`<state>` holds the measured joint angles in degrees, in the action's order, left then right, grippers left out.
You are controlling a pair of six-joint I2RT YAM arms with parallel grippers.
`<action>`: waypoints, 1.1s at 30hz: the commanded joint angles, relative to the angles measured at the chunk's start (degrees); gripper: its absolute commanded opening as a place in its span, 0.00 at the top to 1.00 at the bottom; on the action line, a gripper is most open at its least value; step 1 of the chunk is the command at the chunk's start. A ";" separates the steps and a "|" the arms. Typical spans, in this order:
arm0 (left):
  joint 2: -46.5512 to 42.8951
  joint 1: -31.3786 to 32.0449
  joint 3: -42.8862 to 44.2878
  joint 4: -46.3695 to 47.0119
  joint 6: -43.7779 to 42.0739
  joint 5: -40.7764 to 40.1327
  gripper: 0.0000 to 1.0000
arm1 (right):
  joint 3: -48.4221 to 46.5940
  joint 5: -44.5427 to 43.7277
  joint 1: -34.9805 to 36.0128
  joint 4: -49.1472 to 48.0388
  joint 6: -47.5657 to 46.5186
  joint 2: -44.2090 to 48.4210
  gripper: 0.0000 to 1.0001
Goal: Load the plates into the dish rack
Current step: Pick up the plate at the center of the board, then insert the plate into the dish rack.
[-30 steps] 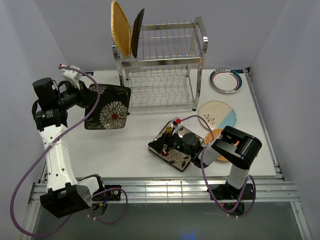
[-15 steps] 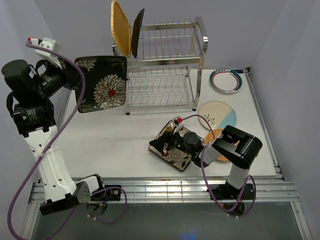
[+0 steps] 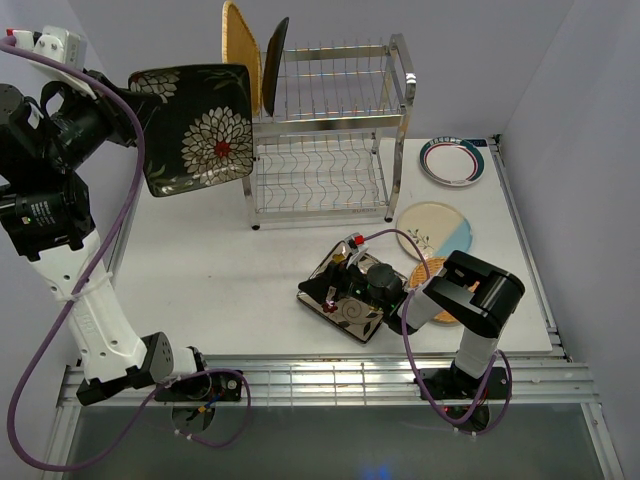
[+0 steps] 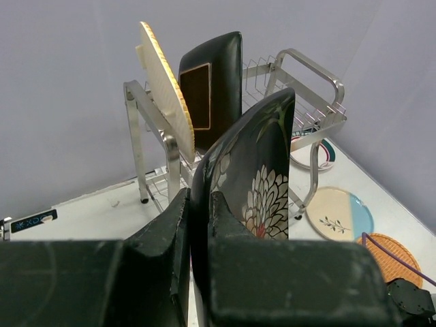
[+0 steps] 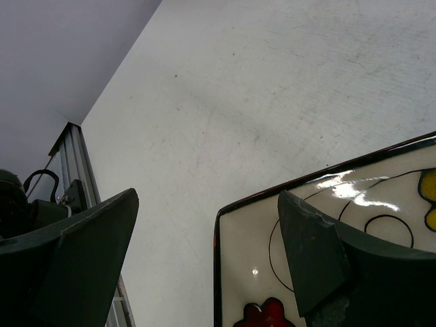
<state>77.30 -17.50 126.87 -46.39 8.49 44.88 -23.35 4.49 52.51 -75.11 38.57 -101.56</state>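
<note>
7 plates in all. the left jaws are clamped narrow on the edge of 1 black flowered plate, held high in the air just left of the top tier of the rack. 2 plates stand upright at that tier's left end: 1 woven plate and 1 black plate. 4 lie on the table: 1 cream square plate, with the right jaws spread wide above its corner, then 1 orange plate partly under the right arm, 1 cream-blue plate and 1 teal-rimmed plate.
</note>
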 commanded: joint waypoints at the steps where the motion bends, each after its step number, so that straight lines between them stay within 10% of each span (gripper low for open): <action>1: -1.80 -0.17 1.63 4.29 2.76 0.12 1.00 | 0.06 -0.01 -0.13 -32.73 -0.60 0.83 0.12; 33: -9.18 -0.26 -3.29 11.05 7.94 1.61 1.00 | -1.69 1.75 -0.13 -33.08 0.54 -1.00 0.12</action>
<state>72.03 -17.52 121.58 -42.87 13.61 46.87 -23.42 5.21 52.51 -75.11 39.00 -101.71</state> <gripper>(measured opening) 0.178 0.878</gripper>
